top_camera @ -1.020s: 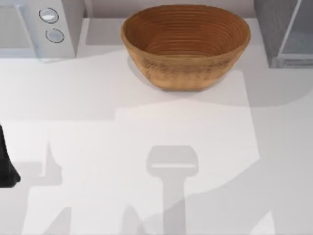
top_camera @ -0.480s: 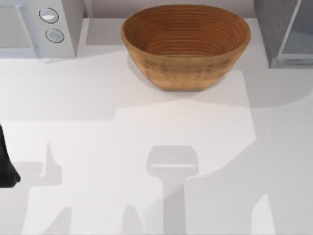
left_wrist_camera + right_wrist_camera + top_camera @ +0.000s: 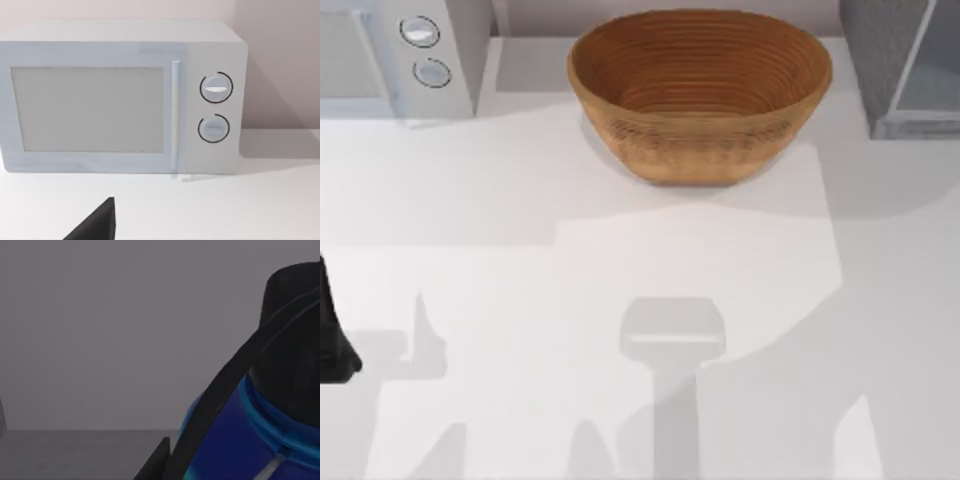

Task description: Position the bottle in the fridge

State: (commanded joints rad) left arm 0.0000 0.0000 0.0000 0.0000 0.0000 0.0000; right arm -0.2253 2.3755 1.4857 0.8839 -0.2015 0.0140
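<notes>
The bottle [image 3: 235, 445] sits very close in the right wrist view, with a blue shoulder, a turquoise edge and a black cap [image 3: 295, 340]. My right gripper [image 3: 192, 445] is shut on it, one dark finger [image 3: 225, 390] running across its side. Behind it is a plain dark-grey surface. The fridge [image 3: 880, 60] stands at the table's far right corner in the top view, its pale door panel [image 3: 932, 75] beside the dark body. My left arm [image 3: 332, 335] is parked at the left edge, and part of my left gripper [image 3: 95, 225] points toward the box with dials.
A large woven bowl [image 3: 700, 95] stands at the back middle of the table. A light-grey box with two round dials [image 3: 425, 50] is at the back left, seen front-on as the box [image 3: 120, 100] in the left wrist view. Arm shadows lie across the white table [image 3: 520, 200].
The shadow edge on the right half of the table has shifted slightly. The bowl, the fridge and the left arm have not moved.
</notes>
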